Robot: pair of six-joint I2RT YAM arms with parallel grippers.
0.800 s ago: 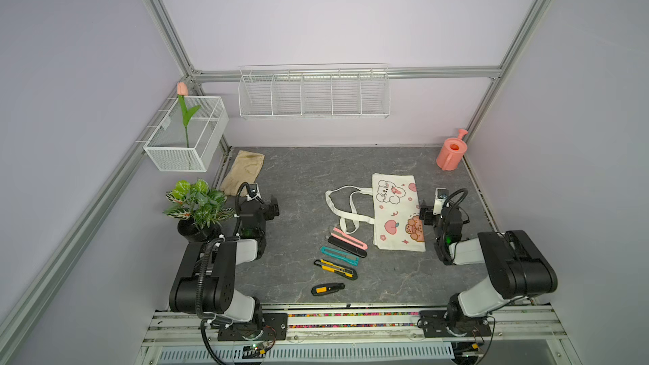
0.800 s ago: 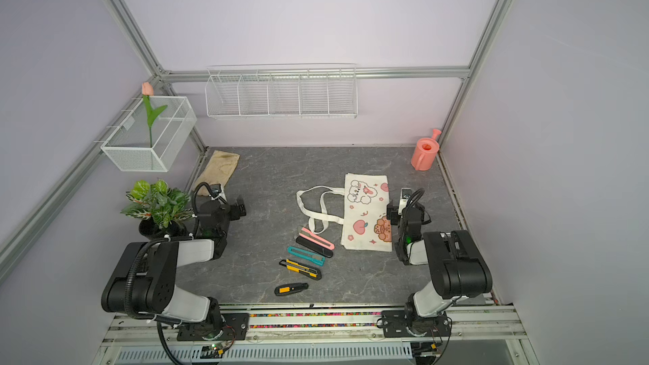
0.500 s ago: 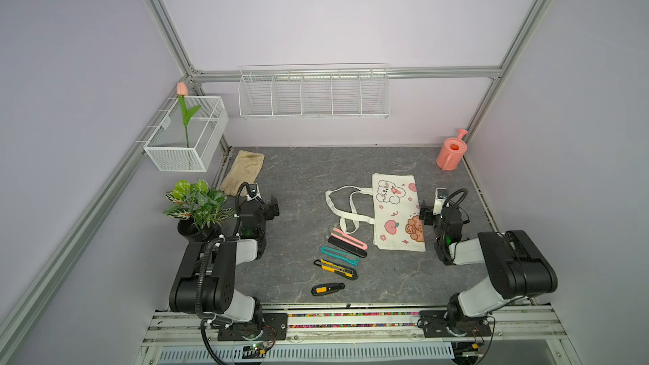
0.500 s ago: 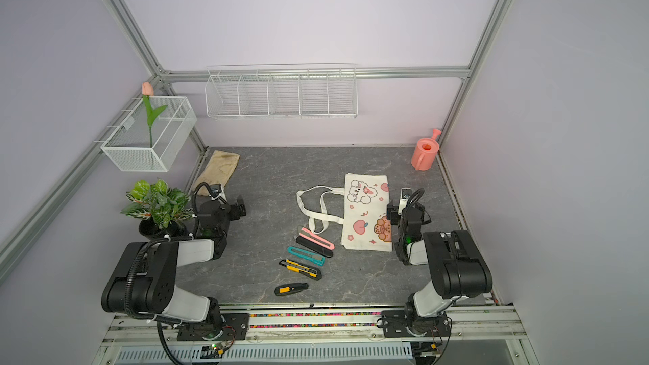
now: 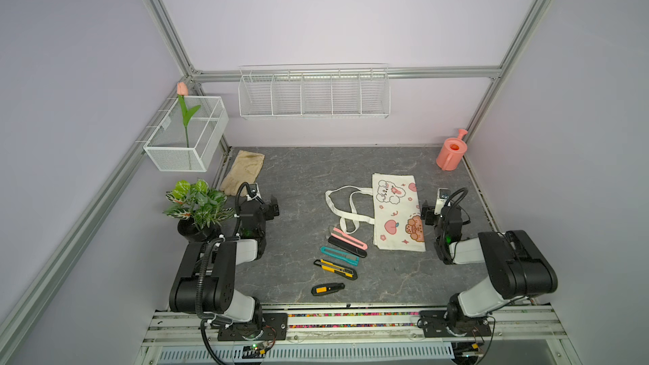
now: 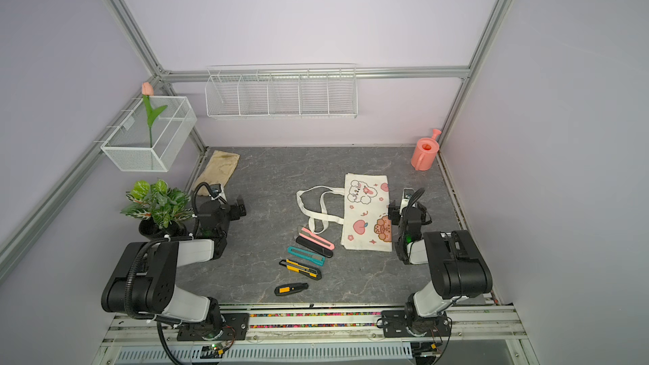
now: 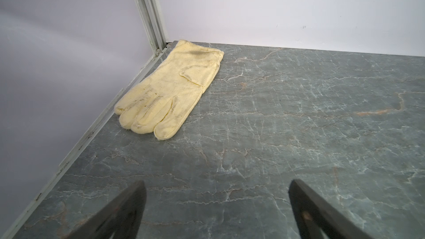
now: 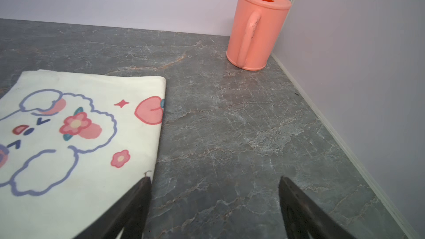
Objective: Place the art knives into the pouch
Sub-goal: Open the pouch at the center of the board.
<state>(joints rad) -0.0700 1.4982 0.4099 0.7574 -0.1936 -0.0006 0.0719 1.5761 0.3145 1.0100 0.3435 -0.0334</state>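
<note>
The pouch [image 5: 398, 217] [image 6: 368, 217], a cream cloth tote printed with sheep, a bear and peaches, lies flat right of centre with its straps trailing left. Several art knives lie in a row left of it and nearer the front: pink [image 5: 349, 238], black [image 5: 347, 247], teal [image 5: 339, 255], yellow-black [image 5: 335, 269] and a short black-yellow one [image 5: 327, 288]. My right gripper [image 5: 444, 212] [image 8: 215, 178] rests low beside the pouch's [image 8: 69, 145] right edge, open and empty. At the left side my left gripper [image 5: 259, 203] [image 7: 218, 182] is open over bare table.
A beige glove [image 5: 244, 172] [image 7: 170, 88] lies in the back left corner. A potted plant [image 5: 196, 205] stands beside the left arm. A salmon watering can [image 5: 451, 152] [image 8: 257, 31] occupies the back right corner. White wire baskets [image 5: 312, 93] [image 5: 186, 135] hang on the walls.
</note>
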